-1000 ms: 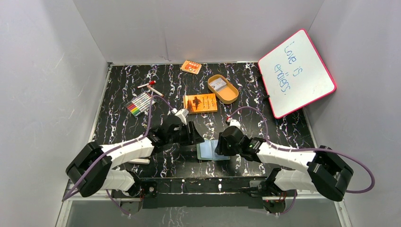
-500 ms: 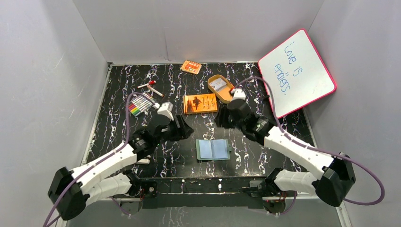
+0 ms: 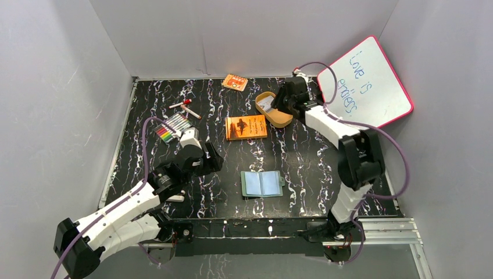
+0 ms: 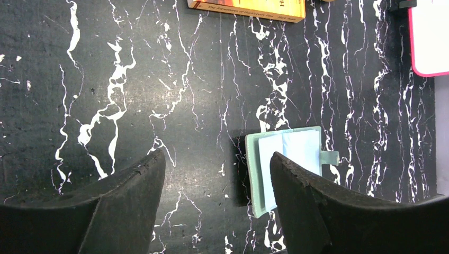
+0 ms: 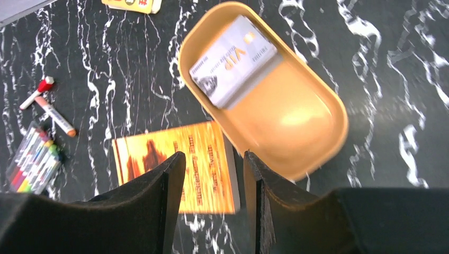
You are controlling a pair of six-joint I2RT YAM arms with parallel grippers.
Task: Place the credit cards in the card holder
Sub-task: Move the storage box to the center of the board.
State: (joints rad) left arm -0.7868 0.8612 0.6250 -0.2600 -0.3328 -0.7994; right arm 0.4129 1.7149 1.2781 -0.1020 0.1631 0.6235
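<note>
The card holder (image 3: 261,183) lies open and flat on the table (image 3: 302,157) near the middle of the near edge, pale blue pockets up and snap tab toward the right edge. The credit cards (image 5: 233,53) sit stacked in the far end of the tan oval tin (image 5: 296,132), toward the far right corner and just beside the orange book (image 5: 174,169). The left gripper (image 4: 217,169) hangs left of the holder with its 2 fingers wide apart, holding nothing. The right gripper (image 5: 213,159) hovers over the tin, fingers narrowly apart, gripping nothing.
</note>
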